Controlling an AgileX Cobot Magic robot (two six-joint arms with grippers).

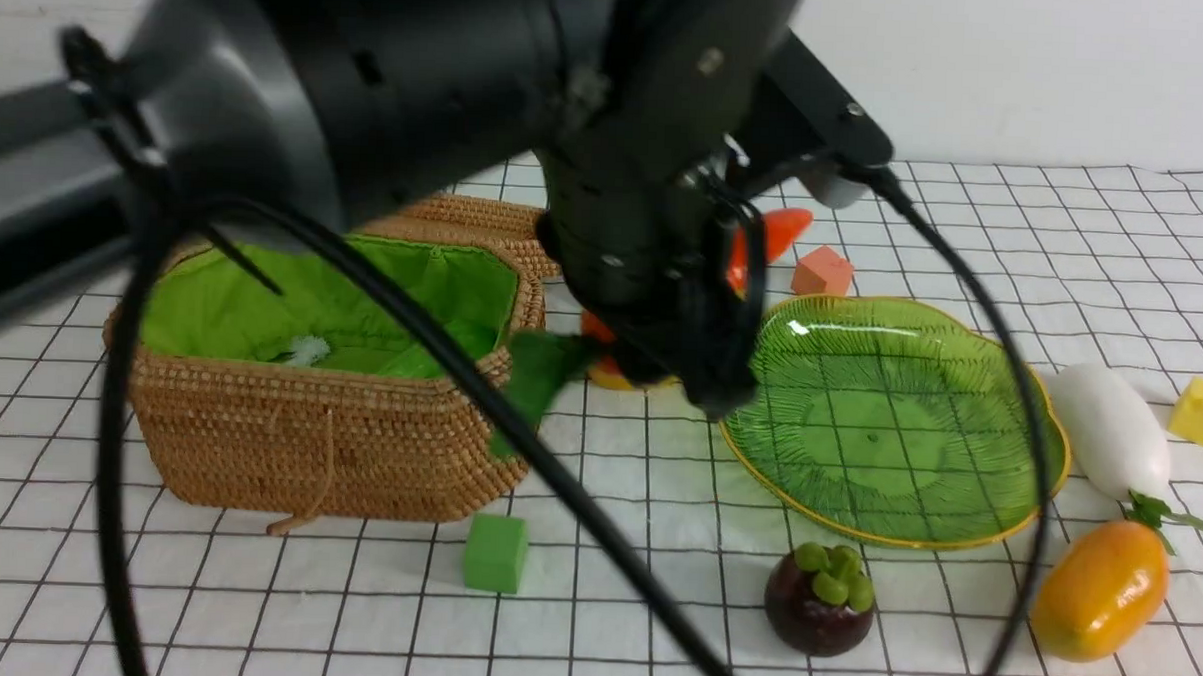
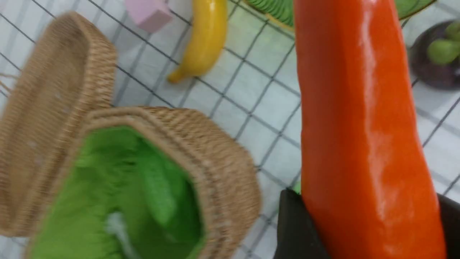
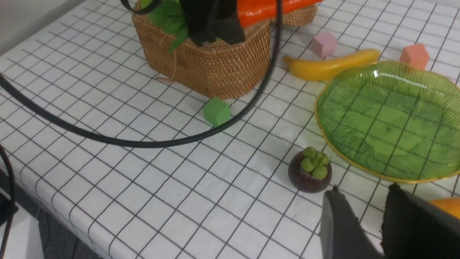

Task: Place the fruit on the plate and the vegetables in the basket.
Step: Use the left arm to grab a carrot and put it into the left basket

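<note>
The left gripper (image 2: pixel 370 216) is clamping the glossy orange toy carrot with green leaves (image 2: pixel 359 108), raised just beside the brown woven wicker basket (image 1: pixel 308 438). It is probably best carried fully over the basket's lining and lowered before release. The right gripper (image 3: pixel 364 201) is hovering narrowly parted and empty, well apart from the basket.

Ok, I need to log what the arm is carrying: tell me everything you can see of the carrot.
The carrot is a glossy orange toy that looks like plastic. It tapers to a blunt tip and has dark green leaves at its thick end. The left gripper clamps it near that leafy end and holds it off the table, roughly level, close to one end of the basket but not inside it.
</note>
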